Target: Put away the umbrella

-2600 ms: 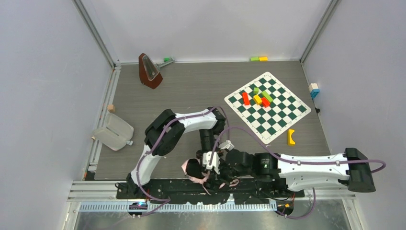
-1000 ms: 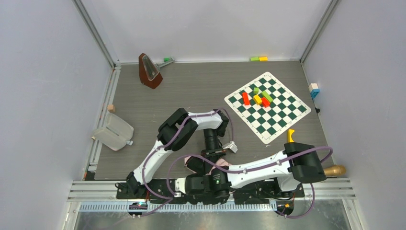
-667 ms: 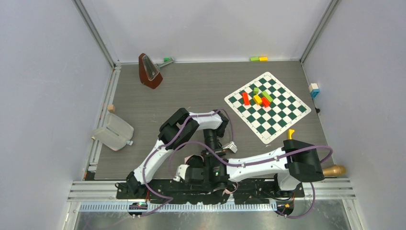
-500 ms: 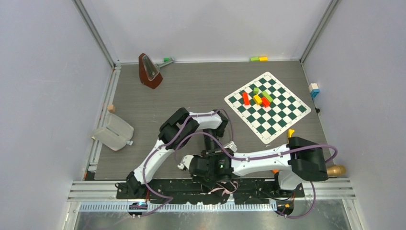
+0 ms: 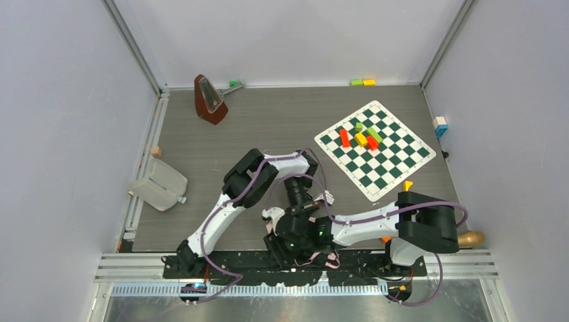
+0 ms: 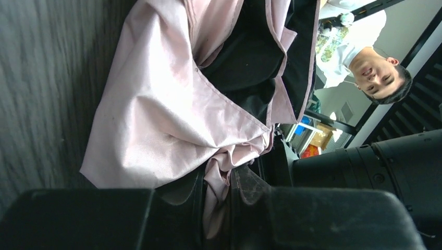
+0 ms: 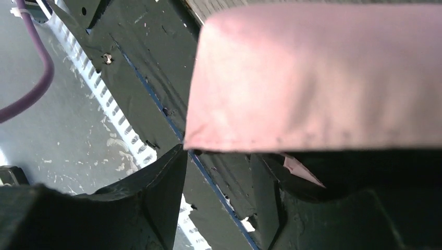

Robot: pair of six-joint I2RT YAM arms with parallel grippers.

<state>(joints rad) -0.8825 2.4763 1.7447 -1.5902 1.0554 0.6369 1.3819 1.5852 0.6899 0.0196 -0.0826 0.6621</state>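
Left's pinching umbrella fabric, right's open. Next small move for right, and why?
Probably ease the right gripper forward onto the pink canopy edge and close. Its jaws stand apart with nothing between them, that edge sits just ahead, and the left gripper pinches the umbrella fabric, so a second grip looks useful for gathering it.

My left arm [image 5: 213,227] and right arm [image 5: 366,225] are white shells with chunky black joints, each strung with a purple cable [image 7: 46,67], and my fingers [image 7: 156,203] look matte black, possibly rubber-faced.
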